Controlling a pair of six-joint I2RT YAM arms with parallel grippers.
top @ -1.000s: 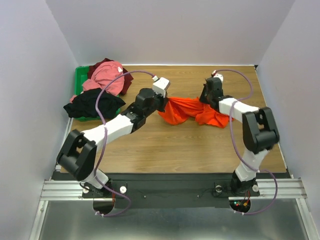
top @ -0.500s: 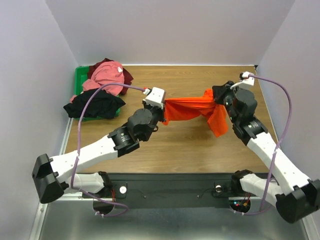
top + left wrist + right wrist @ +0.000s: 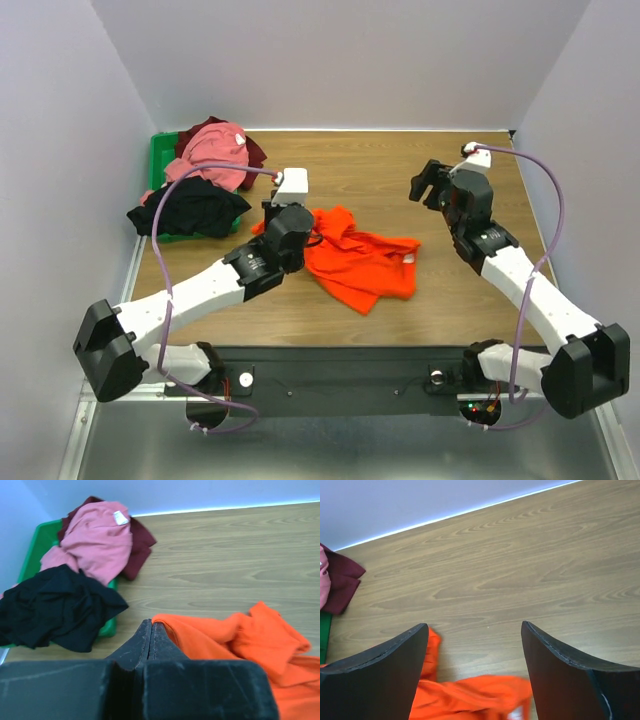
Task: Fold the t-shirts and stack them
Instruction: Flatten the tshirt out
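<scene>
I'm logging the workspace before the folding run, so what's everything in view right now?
orange t-shirt: one, bright orange, crumpled mid-table
pink t-shirt: one, pink, piled on the bin
maroon t-shirt: one, dark maroon, under the pink one
black t-shirt: one, black, draped over the bin's near end
bin: one, green, far left corner
table: one, brown wood
left gripper: black, shut on the orange t-shirt's left edge
right gripper: black, open, above bare table at far right
</scene>
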